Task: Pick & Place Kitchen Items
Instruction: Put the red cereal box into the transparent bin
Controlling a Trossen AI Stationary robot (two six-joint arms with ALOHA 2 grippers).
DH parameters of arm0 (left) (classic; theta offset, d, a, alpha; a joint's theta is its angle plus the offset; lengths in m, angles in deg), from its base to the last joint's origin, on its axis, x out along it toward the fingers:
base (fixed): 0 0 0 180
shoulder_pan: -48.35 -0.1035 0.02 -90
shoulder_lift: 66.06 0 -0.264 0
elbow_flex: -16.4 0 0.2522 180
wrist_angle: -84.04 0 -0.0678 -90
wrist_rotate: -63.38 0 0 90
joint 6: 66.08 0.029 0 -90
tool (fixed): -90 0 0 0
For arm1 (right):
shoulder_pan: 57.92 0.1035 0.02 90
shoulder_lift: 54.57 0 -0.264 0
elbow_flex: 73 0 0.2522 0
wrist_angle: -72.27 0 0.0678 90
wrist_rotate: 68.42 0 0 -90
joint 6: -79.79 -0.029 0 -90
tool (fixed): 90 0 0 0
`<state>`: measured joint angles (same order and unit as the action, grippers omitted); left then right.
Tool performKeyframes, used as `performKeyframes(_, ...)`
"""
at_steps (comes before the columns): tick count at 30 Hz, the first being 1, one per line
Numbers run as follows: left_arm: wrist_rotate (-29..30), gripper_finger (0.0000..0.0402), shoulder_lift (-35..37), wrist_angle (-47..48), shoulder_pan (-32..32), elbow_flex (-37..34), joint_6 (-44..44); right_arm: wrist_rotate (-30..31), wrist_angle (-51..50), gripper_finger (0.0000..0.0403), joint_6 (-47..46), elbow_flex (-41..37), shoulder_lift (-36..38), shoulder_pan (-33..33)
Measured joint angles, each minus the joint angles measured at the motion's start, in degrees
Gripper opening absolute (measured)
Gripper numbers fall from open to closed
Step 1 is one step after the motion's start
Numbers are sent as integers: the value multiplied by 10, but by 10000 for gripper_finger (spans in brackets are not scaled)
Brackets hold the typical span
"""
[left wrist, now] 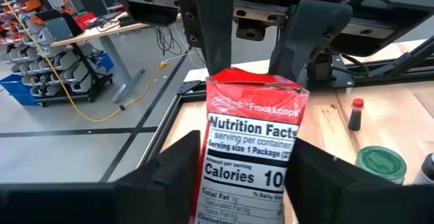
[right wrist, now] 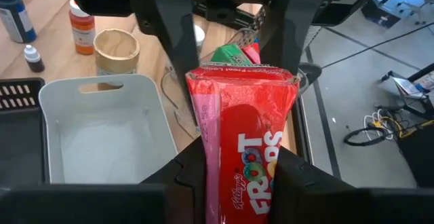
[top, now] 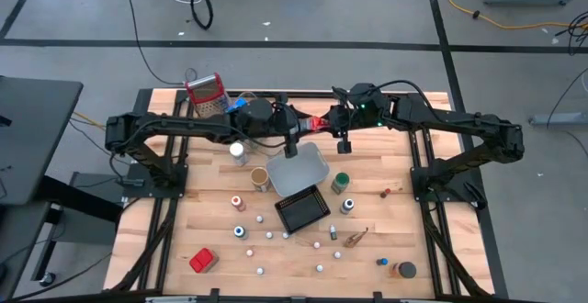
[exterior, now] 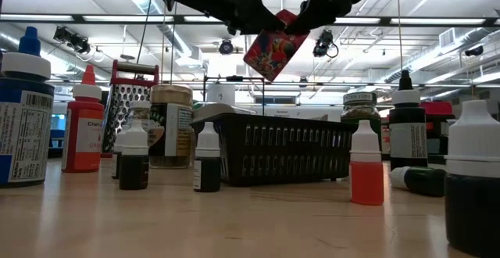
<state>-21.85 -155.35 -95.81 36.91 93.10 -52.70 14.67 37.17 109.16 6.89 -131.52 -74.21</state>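
Small dropper bottles (exterior: 208,158) stand closest in the low view, on the wood ahead of a black slotted basket (exterior: 285,148); above them a red cereal carton (exterior: 272,44) hangs tilted in the air, carried between both arms. High view: left gripper (top: 292,125) and right gripper (top: 336,122) meet over the far middle of the table (top: 441,248), the carton a small red patch between them, above and just beyond a grey tray (top: 299,167); a black tray (top: 303,209) lies nearer, with jars, cans and tiny caps scattered around it and a grater (top: 208,94) at the far left edge. Left wrist view: this arm's fingers (left wrist: 180,176) flank the carton's nutrition panel and look close against it, though firm contact cannot be confirmed; the opposite arm's fingers pinch the top seam. Right wrist view: own fingers (right wrist: 196,176) clasp the carton's red face, the grey tray below. Hazard, as judged: a mid-air handover. If one gripper lets go before the other has clamped, the carton may swing, slip, and fall outside the tray or topple the bottles; two firm grips pulling apart could crush the thin card.
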Motion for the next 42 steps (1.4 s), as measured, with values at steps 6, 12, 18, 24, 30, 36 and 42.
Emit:
performKeyframes(6, -2, 138, 0, 1, 0, 0, 1, 0, -1, 126, -3, 0, 0, 0)
performKeyframes(12, 0, 133, 0, 2, 0, 0, -1, 11, -1, 169, -3, 0, 0, 0)
performKeyframes(18, 33, 139, 0, 6, 0, 0, -1, 46, -2, 203, -3, 0, 10, 1)
performKeyframes(24, 38, 133, 5, 14, 0, -1, -6, 54, -15, 220, -7, 0, 36, 10)
performKeyframes(30, 67, 140, 47, 29, -1, -1, -6, 122, -62, 221, -29, 0, 64, 16)
performKeyframes(36, 82, 139, 125, 91, 0, -1, -6, 140, -101, 219, -60, 0, 80, 16)
performKeyframes(42, 110, 142, 197, 164, 0, -1, -27, 139, -117, 219, -64, 0, 80, 16)
